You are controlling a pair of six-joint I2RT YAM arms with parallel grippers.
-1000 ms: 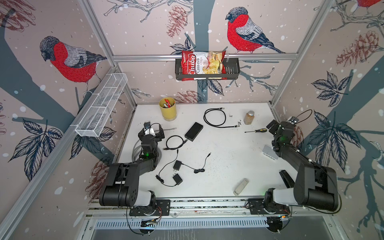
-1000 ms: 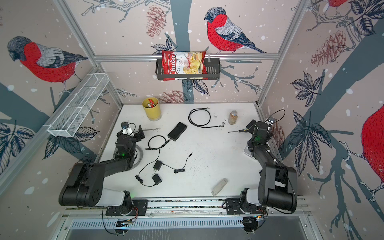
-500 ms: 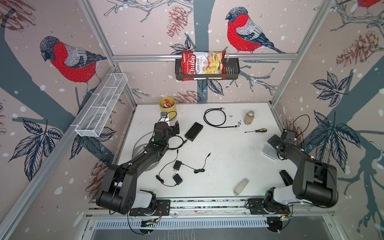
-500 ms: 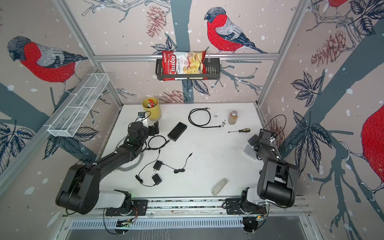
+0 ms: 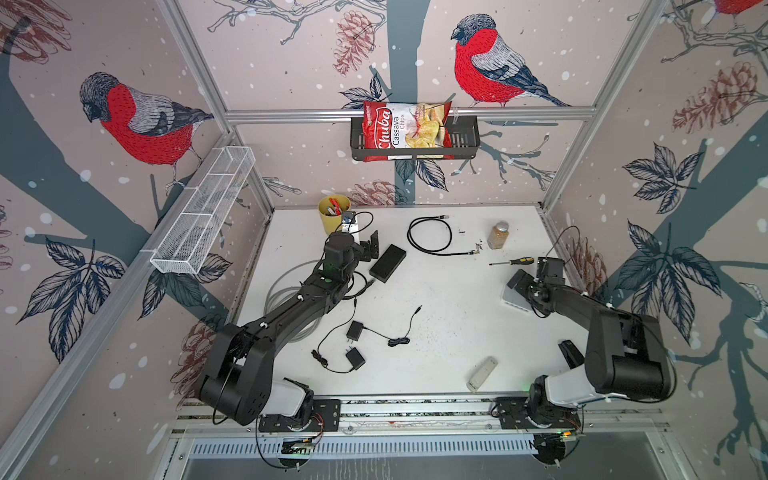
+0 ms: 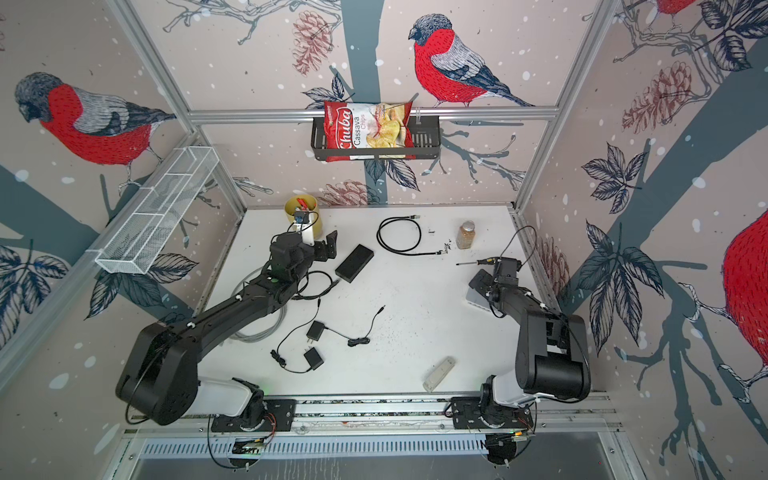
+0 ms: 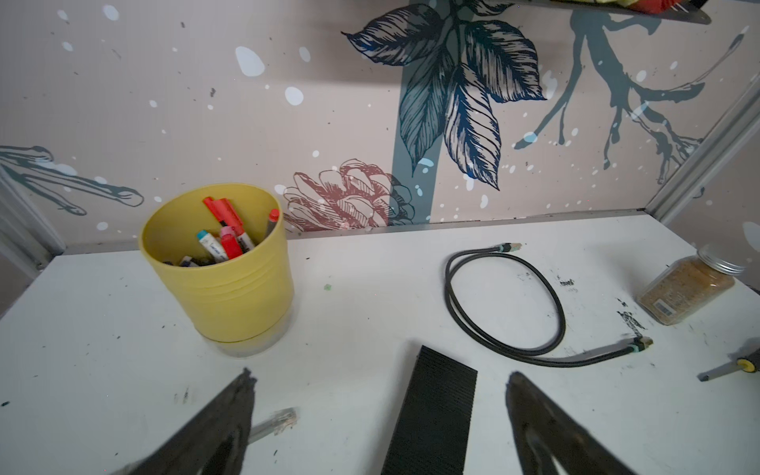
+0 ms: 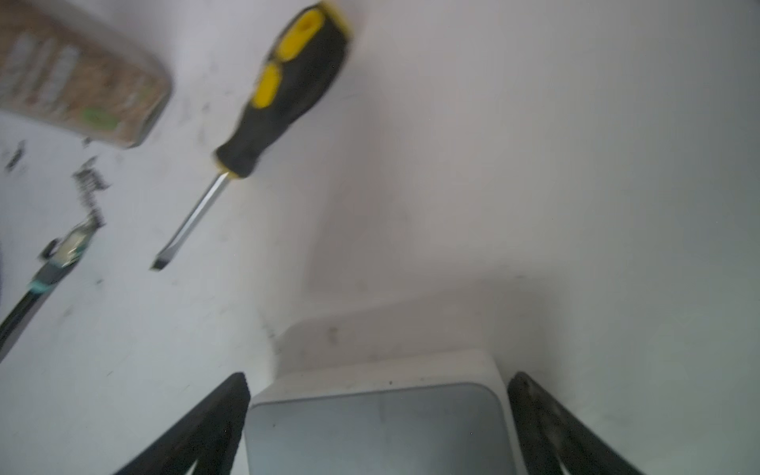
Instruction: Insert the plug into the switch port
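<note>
Well below the wide-spread jaws of the left gripper [image 7: 378, 380] lies the black box [image 7: 432, 415], ungripped. The plug [image 7: 283, 419] (clear, on a grey cable) rests on the table [image 7: 82, 329] well below the fingers. The right gripper [image 8: 378, 378], equally wide, straddles the switch [image 8: 378, 427]. Since a second ago the left arm has reached toward the yellow cup [image 7: 222, 279], and the right has come down over the switch.
</note>
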